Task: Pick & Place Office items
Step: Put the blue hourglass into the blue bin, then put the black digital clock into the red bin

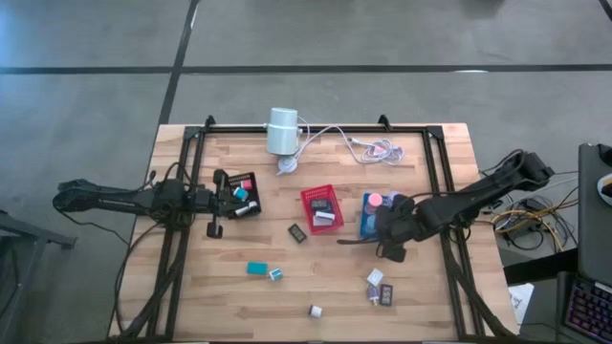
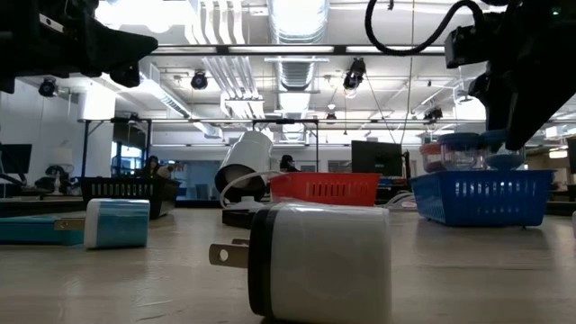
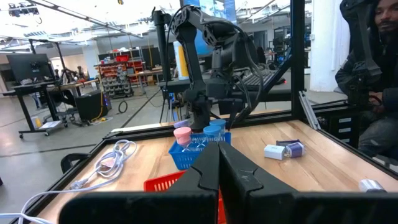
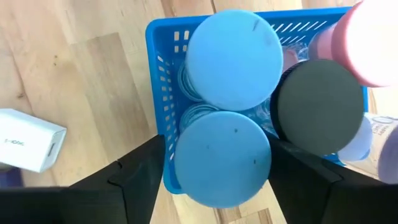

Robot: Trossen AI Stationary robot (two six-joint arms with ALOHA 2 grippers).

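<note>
Hovering over the blue tray (image 1: 368, 229) at three o'clock on the tabletop (image 1: 287, 296), the right gripper (image 4: 214, 168) stands spread either side of a blue-lidded jar (image 4: 222, 155), gripping nothing. Likely light, rigid, slick; take its sides. Left gripper (image 3: 217, 177), clenched, waits at nine o'clock.

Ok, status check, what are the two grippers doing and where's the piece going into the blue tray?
Left gripper shut, idle near black tray. Right gripper open astride light-blue round-lidded jar, standing in blue plastic tray. Nothing blocking.

Round-lidded office items (image 4: 235, 59) upright in blue tray (image 4: 163, 99)
</note>
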